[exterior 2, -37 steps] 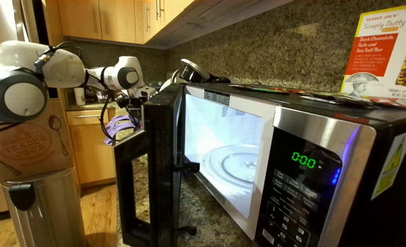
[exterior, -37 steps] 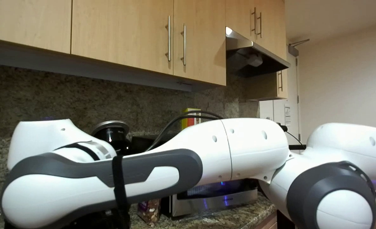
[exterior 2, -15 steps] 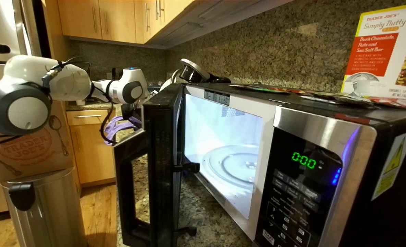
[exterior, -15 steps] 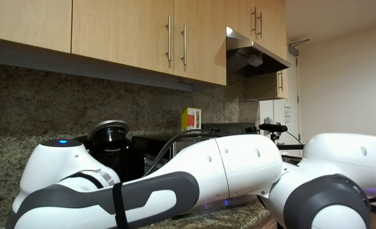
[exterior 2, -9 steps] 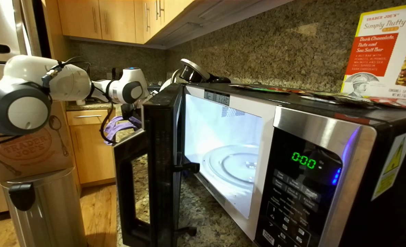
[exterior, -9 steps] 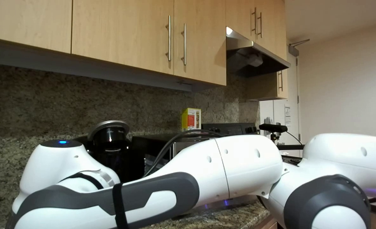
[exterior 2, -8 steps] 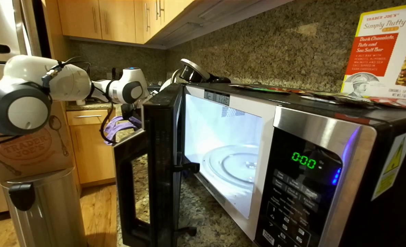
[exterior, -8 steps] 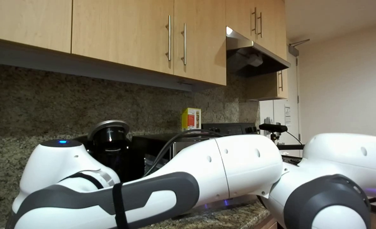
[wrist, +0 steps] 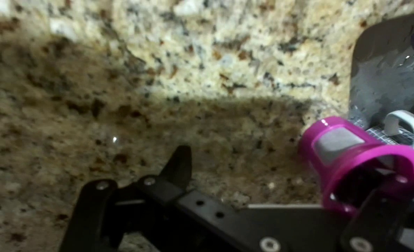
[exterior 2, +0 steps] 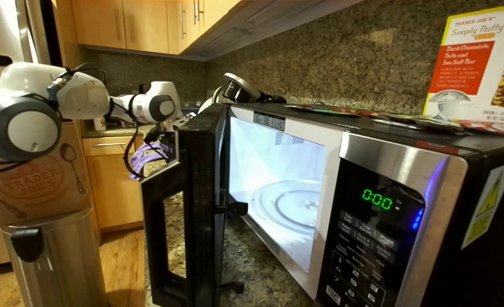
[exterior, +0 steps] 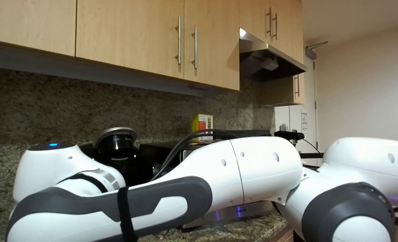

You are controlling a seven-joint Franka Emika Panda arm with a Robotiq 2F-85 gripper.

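My gripper (wrist: 283, 161) stands wide open over the speckled granite counter in the wrist view. Its left finger (wrist: 179, 166) has nothing against its inner side. On the right, a magenta cup (wrist: 324, 136) with a grey window leans with its mouth toward the camera. The right jaw's linkage crosses that mouth; its fingertip is hidden, and I cannot tell whether it is inside the cup or only in front of it. A gap of counter separates the left finger from the cup. In an exterior view the dark gripper (exterior 2: 163, 138) hangs just above a purple cloth (exterior 2: 149, 155), partly behind the microwave door.
A microwave (exterior 2: 328, 123) has its door (exterior 2: 200, 192) swung out beside the arm, its lit inside holding a glass turntable (exterior 2: 286, 204). A coffee maker (exterior: 116, 143) stands behind the wrist. A grey tray-like surface (wrist: 381, 77) and a white handle (wrist: 411, 124) lie past the cup.
Between the oldest frames and one second ago the arm came down. It held still until half a second ago, and now it stands slightly higher again. The microwave door has not moved.
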